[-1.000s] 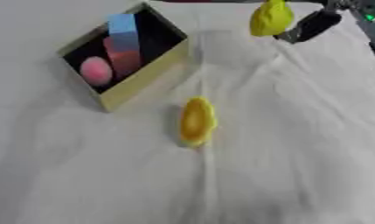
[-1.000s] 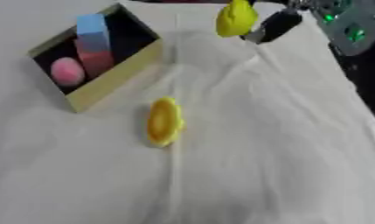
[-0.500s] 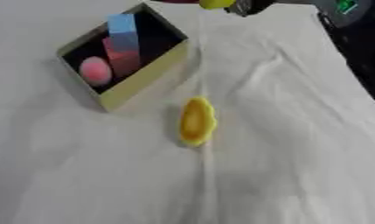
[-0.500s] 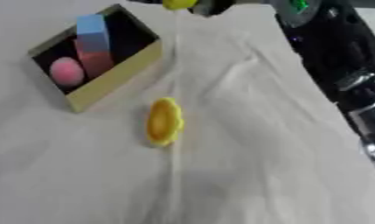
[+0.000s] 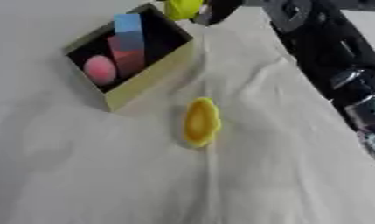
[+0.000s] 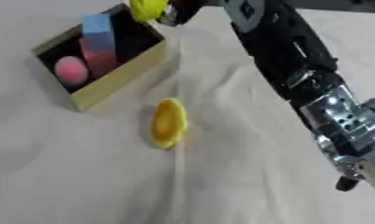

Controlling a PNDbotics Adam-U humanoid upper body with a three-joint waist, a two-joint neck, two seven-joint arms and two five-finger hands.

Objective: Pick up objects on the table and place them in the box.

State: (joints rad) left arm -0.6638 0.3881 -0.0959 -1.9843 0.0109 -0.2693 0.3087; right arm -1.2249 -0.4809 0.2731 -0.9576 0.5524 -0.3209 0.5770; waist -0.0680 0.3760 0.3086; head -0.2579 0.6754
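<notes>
- One yellow object (image 5: 182,7) is pinched in the right hand (image 5: 217,9), held over the far corner of the box (image 5: 148,74), presumably for dropping in.
- Another yellow piece (image 5: 200,121) lies on the cloth (image 5: 244,175), near the box.
- Left hand isn't visible.

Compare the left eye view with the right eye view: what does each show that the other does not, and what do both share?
Only the left eye view shows more bare cloth to the left of the box. The right eye view shows more of the silver lower part of the right arm running down to the lower right corner. Both show the right hand carrying a yellow object at the box's far corner, the box holding blue, red and pink things, and a yellow piece lying on the cloth.
</notes>
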